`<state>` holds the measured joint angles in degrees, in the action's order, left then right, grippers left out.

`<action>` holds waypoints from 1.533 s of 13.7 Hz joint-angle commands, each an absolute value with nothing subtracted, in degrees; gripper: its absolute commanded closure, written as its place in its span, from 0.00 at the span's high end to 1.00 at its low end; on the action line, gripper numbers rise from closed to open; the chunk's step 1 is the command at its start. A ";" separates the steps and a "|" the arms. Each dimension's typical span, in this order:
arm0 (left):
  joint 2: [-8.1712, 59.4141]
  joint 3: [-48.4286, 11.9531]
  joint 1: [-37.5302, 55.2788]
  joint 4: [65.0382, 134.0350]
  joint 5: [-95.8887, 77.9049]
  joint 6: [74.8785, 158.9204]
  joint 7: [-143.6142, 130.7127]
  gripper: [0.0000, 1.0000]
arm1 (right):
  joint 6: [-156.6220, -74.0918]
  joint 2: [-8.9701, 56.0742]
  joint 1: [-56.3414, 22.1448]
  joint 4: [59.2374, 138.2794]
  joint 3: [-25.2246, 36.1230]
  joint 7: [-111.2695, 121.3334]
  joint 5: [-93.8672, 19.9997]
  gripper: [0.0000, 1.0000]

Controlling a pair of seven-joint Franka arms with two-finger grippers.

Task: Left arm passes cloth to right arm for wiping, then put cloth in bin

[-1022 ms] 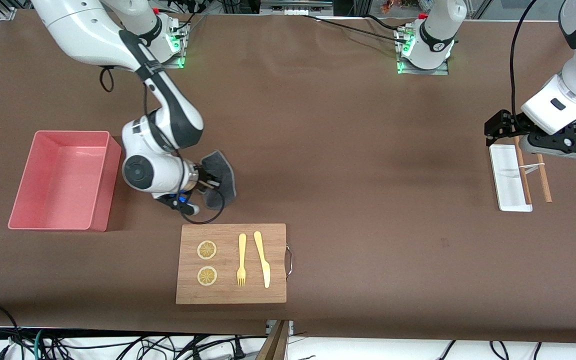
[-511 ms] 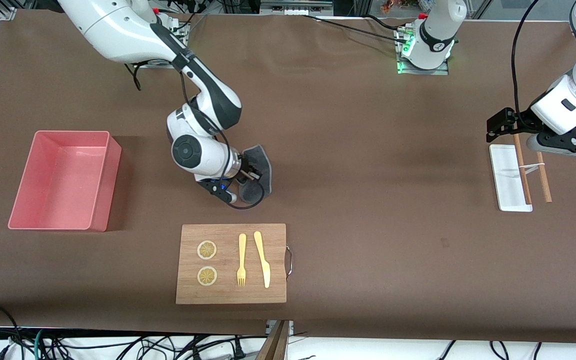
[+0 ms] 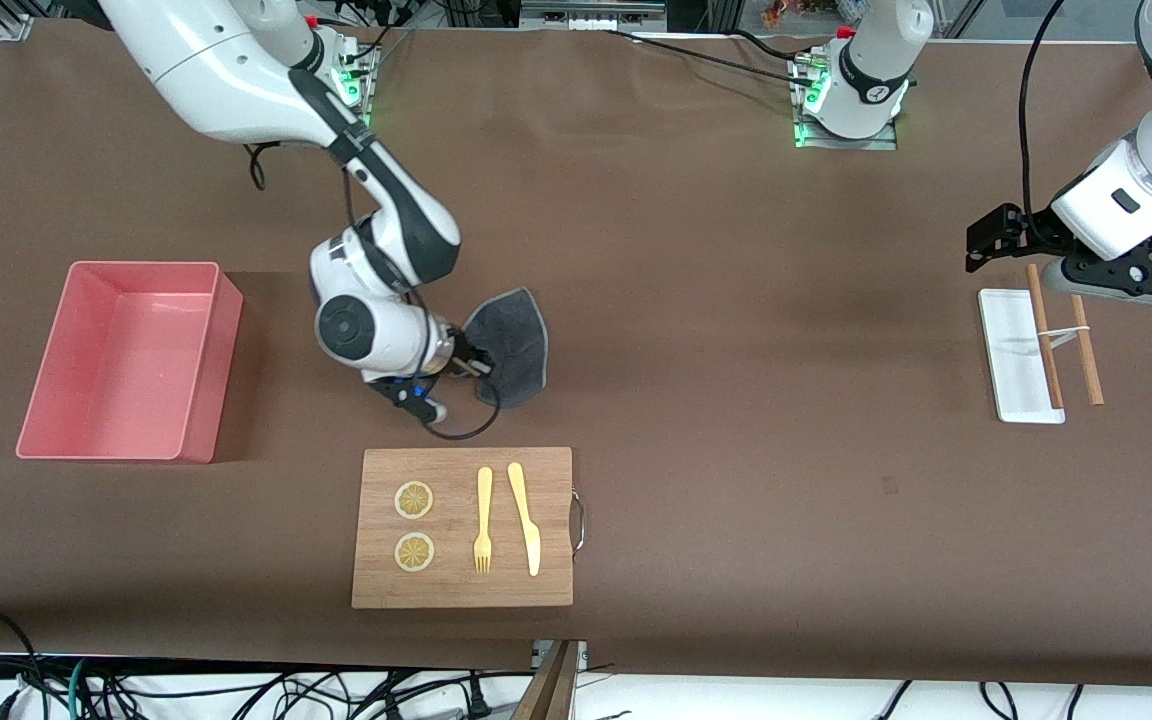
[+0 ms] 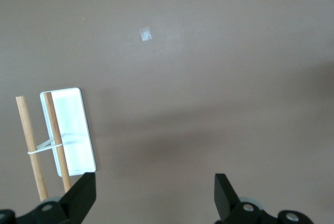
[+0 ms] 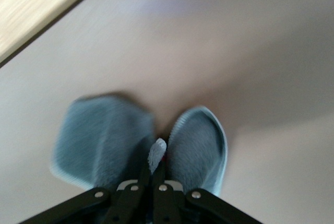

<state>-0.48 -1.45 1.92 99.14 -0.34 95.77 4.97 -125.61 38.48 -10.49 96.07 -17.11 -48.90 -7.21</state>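
The dark grey cloth lies bunched on the brown table, farther from the front camera than the cutting board. My right gripper is low over the table, shut on a fold of the cloth. In the right wrist view the cloth spreads in two lobes either side of the right gripper. The salmon-pink bin stands empty toward the right arm's end. My left gripper hangs open over the table next to the white tray, and in the left wrist view the left gripper has nothing in it.
A wooden cutting board holds two lemon slices, a fork and a knife. Its edge shows as the cutting board. A white tray with two banded wooden sticks lies at the left arm's end.
My right gripper dragged the cloth over the table toward the left arm's end, then drew back a little, and the cloth spread wider. The left gripper barely shifted.
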 commanded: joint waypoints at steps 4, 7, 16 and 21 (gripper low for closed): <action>-1.41 -1.58 1.49 99.23 -0.88 94.75 5.98 1.00 | -115.68 34.63 -8.53 96.59 -8.54 -30.44 -6.94 0.00; -1.41 -1.67 1.49 99.23 -0.62 94.57 6.06 1.00 | -113.12 33.75 -8.35 96.50 -3.79 -21.83 -6.94 0.00; -1.41 -2.37 1.58 98.88 -0.44 94.66 5.98 1.00 | -87.68 23.12 -3.79 84.68 -0.88 -14.07 -5.81 0.00; -1.41 -2.46 1.93 98.79 -0.35 94.57 5.80 1.00 | -71.11 22.77 -3.52 74.62 7.71 0.12 -0.90 0.00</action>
<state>-0.54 -2.14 1.89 98.97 -0.34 95.42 4.97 -74.25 21.09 -3.88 77.52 4.49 -7.16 -3.58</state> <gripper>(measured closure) 0.000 0.996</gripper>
